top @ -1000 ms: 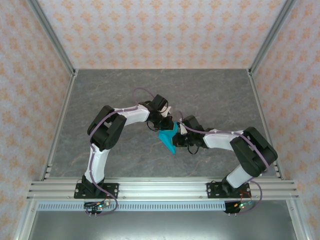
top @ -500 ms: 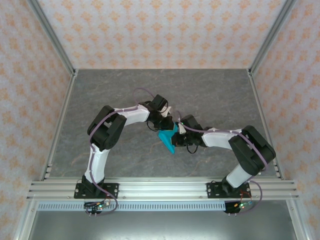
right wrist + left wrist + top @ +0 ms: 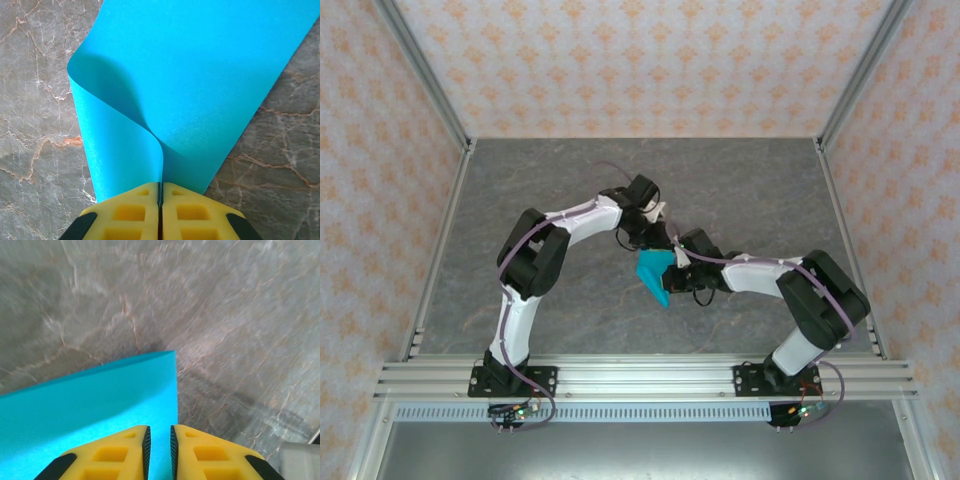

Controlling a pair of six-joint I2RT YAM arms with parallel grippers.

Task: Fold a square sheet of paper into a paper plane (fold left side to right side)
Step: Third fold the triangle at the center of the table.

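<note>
Square sheet of paper (image 3: 655,275) lies mid-way across the bench (image 3: 540,190) between both claws, curled over on itself. Left claw (image 3: 160,434) has just parted its fingers slightly and drawn back off the sheet, holding nothing; I judge the fold-over handed on. Its arm bends inward, pointing down above a paper corner. Right claw (image 3: 160,192), arm stretched low leftward, stays pressed tight, pinching the looped sheet's edges.

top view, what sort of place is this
Probably a robot test cell in a lab: a marble-look table boxed in by aluminium rails and patterned walls, with a left arm and right arm bolted at its near edge, blue paper between them.
</note>
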